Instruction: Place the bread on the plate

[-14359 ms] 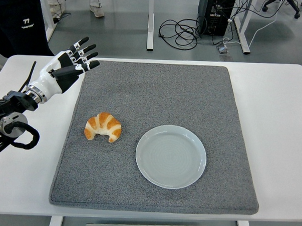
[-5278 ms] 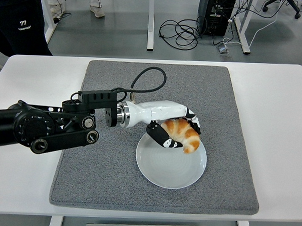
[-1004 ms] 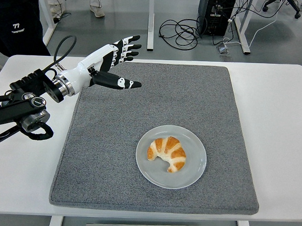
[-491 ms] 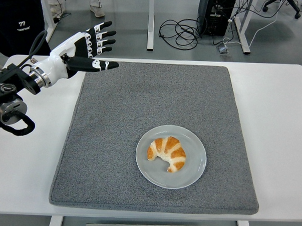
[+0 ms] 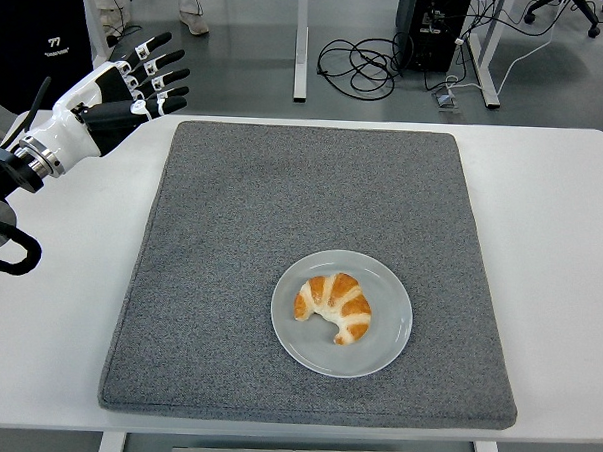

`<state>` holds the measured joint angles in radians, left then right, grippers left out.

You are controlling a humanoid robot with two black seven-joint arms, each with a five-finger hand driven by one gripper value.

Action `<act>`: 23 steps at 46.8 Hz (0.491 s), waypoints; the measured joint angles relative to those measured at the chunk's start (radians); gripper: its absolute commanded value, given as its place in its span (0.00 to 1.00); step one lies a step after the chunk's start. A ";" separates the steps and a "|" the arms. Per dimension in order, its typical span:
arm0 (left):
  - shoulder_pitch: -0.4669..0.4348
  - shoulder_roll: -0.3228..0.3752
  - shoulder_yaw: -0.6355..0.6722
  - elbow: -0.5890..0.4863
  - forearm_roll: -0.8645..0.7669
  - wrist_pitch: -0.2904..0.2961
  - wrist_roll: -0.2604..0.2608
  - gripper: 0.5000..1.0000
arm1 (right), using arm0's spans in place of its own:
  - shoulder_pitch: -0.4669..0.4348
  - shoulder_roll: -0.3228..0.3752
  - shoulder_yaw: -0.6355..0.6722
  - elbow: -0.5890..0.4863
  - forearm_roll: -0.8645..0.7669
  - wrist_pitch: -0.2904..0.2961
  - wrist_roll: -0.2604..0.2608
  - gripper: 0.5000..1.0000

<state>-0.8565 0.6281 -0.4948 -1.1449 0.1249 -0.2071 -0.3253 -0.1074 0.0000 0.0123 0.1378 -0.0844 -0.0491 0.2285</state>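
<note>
My left hand (image 5: pixel 122 93) hangs over the far left corner of the white table (image 5: pixel 562 227), up off the surface, with all five fingers (image 5: pixel 160 65) spread wide and nothing in them. It sits just beyond the left edge of the grey mat (image 5: pixel 313 186), well apart from the food. The croissant (image 5: pixel 334 306) lies on the pale plate (image 5: pixel 376 344) (slightly left of the plate's middle, its curved back towards the far side and its tips pointing near), and the plate rests on the mat's near half. Nothing touches the croissant but the plate. A person in dark clothing (image 5: pixel 35 24) stands at the top left behind my arm, and cables (image 5: pixel 359 63) trail on the floor beyond the table.
</note>
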 measured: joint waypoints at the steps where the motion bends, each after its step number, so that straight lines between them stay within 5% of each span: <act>1: 0.005 0.000 -0.002 0.002 -0.007 0.000 0.000 0.93 | 0.000 0.000 0.000 0.000 0.000 0.000 0.000 1.00; 23: 0.054 -0.023 -0.008 0.031 -0.123 -0.012 0.001 0.93 | 0.000 0.000 0.000 0.000 0.000 -0.001 0.000 1.00</act>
<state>-0.8029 0.6050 -0.5027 -1.1135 0.0014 -0.2189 -0.3245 -0.1074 0.0000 0.0123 0.1377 -0.0844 -0.0500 0.2287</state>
